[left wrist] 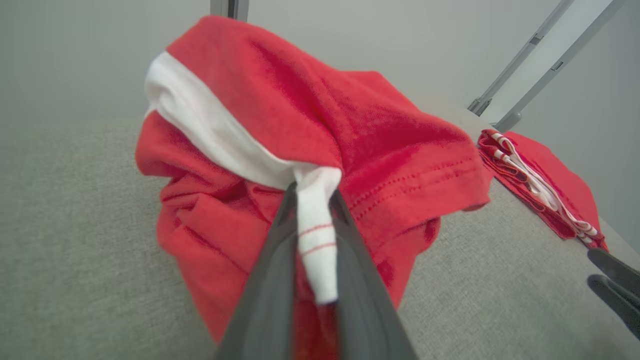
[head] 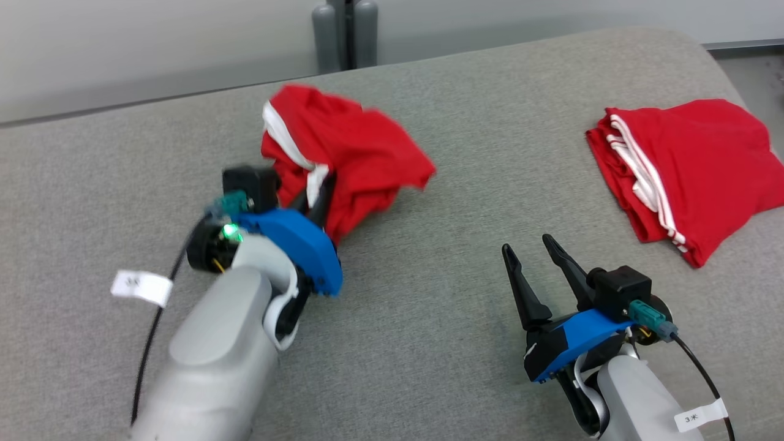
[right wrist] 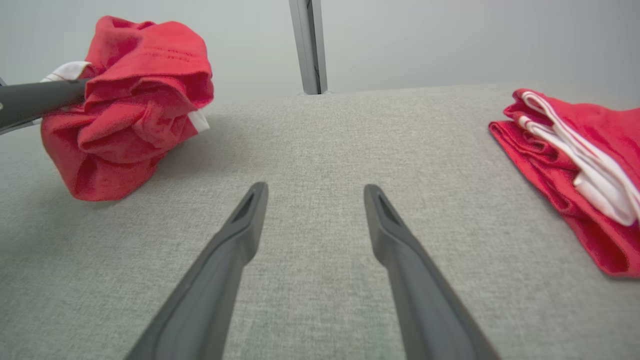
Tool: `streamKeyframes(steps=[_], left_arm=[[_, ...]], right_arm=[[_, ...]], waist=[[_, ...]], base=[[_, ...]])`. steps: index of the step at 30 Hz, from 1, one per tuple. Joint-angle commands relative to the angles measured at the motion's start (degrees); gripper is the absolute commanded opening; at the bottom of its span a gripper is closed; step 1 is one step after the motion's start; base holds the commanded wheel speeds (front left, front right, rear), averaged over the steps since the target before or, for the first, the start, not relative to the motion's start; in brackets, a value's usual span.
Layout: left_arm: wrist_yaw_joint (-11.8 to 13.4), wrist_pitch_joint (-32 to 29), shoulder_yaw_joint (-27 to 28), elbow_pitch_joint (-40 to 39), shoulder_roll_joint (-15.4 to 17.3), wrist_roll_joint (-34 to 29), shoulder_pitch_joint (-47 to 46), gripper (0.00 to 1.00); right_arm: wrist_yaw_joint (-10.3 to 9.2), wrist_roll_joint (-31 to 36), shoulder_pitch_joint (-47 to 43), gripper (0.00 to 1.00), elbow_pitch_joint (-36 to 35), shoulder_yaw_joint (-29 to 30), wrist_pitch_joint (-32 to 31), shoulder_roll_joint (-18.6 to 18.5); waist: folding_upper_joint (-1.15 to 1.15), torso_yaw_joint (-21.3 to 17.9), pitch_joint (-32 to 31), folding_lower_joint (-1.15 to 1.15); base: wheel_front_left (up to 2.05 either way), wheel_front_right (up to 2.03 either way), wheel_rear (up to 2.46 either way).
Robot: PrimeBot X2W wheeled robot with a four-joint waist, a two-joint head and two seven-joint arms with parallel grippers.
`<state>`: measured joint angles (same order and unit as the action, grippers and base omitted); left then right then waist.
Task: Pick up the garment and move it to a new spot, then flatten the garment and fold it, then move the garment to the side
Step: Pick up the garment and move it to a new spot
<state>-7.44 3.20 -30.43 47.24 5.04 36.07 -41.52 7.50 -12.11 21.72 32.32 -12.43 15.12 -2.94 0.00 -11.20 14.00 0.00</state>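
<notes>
HEAD VIEW. The work surface [head: 429, 367] is a grey woven fabric pad with a rounded far-right corner. Behind it are a pale grey wall [head: 153, 49] and a dark grey post [head: 346, 33] at 12 o'clock. The garment [head: 361, 147], red w/ white trim, sits bunched at approx. 11 o'clock from centre; its edges are blurred. The left gripper [head: 318, 188] has its fingers nearly together, pinching the garment's near side. The right gripper [head: 526, 243] is at 5 o'clock, fingers spread wide, nothing between them, well apart from the garment. A folded red textile [head: 704, 165] w/ white striped edging lies flat at 3 o'clock. A white tag [head: 142, 286] hangs on the left arm's cable.

LEFT WRIST VIEW. The two fingers clamp a white band [left wrist: 315, 225] of the garment, marked w/ thin red lines. Red cloth mounds above and to both sides of them. Grey surface shows at 9 and 4 o'clock. The folded red textile lies at 3 o'clock, w/ metal struts [left wrist: 525, 55] behind it at 1 o'clock.

RIGHT WRIST VIEW. The fingers stand wide apart over bare grey surface, gripping nothing. The garment is at 10 o'clock, its lower folds down at the surface; whether it rests fully cannot be told. The folded red textile is at 3 o'clock and the post at 12 o'clock.
</notes>
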Motion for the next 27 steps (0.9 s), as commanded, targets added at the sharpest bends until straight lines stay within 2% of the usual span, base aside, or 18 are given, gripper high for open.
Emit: streamKeyframes(steps=[1, 2, 3, 4, 9, 14, 18, 21, 24, 27], left_arm=[[-0.1, 0.3, 0.0, 0.2, 0.2, -0.1, 0.5, 0.00], [-0.1, 1.3, -0.5, 1.0, -0.1, 0.1, 1.4, 0.08], [-0.1, 2.3, -1.3, 1.9, -0.3, -0.6, 2.0, 0.41], [-0.1, 3.0, -1.8, 2.8, -0.4, -0.8, 2.8, 1.00], [1.7, 9.1, -1.5, 7.0, -0.1, -1.5, 5.3, 1.00], [3.3, 11.9, 1.2, 7.4, 2.2, -2.0, 8.0, 1.00], [6.0, 12.0, 7.1, -1.1, 4.8, -5.1, 13.6, 1.00], [7.6, 12.0, 11.3, -7.5, 5.6, -8.4, 18.7, 1.00], [8.5, 12.0, 15.3, -13.0, 5.1, -11.8, 24.3, 1.00], [8.2, 12.0, 19.2, -17.1, 4.0, -14.5, 29.7, 1.00]], right_arm=[[-0.02, -0.1, -0.3, 1.00, -0.1, 0.1, 0.0, 0.0], [-0.02, -0.2, -0.4, 1.00, 0.0, 0.0, 0.0, 0.0], [-0.02, -0.4, -0.6, 1.00, 0.1, 0.1, 0.0, 0.0], [-0.02, -0.4, -0.7, 1.00, 0.1, 0.2, 0.0, 0.0], [-0.02, 0.5, -1.4, 1.00, 0.5, 1.2, 0.0, 0.0], [-0.02, 0.6, -2.4, 1.00, 0.6, 2.4, 0.0, 0.0], [-0.02, 0.7, -3.0, 1.00, 0.4, 3.1, 0.0, 0.0], [-0.02, 1.2, -4.0, 1.00, 0.7, 3.7, 0.0, 0.0], [-0.01, 1.4, -4.8, 1.00, 1.0, 4.6, 0.0, 0.0], [-0.02, 1.4, -6.0, 1.00, 1.2, 4.8, 0.0, 0.0]], waist=[[0.00, -0.9, -0.8, 0.00], [0.00, -1.1, -1.0, 0.00], [0.00, -1.3, -1.0, 0.00], [0.00, -1.3, -1.1, 0.00], [0.00, -0.7, -2.1, 0.00], [0.00, 0.9, -3.8, 0.00], [0.00, 2.5, -5.3, 0.00], [0.00, 3.9, -6.7, 0.00], [0.00, 5.1, -8.0, 0.00], [0.00, 5.9, -9.2, 0.00]], base=[[0.00, 0.00, 0.00], [0.00, 0.00, 0.00], [0.00, 0.00, 0.00], [0.00, 0.00, 0.00], [0.00, 0.00, 0.00], [0.00, 0.00, 0.00], [0.00, 0.00, 0.00], [0.00, 0.00, 0.00], [0.00, 0.00, 0.00], [0.00, 0.00, 0.00]])
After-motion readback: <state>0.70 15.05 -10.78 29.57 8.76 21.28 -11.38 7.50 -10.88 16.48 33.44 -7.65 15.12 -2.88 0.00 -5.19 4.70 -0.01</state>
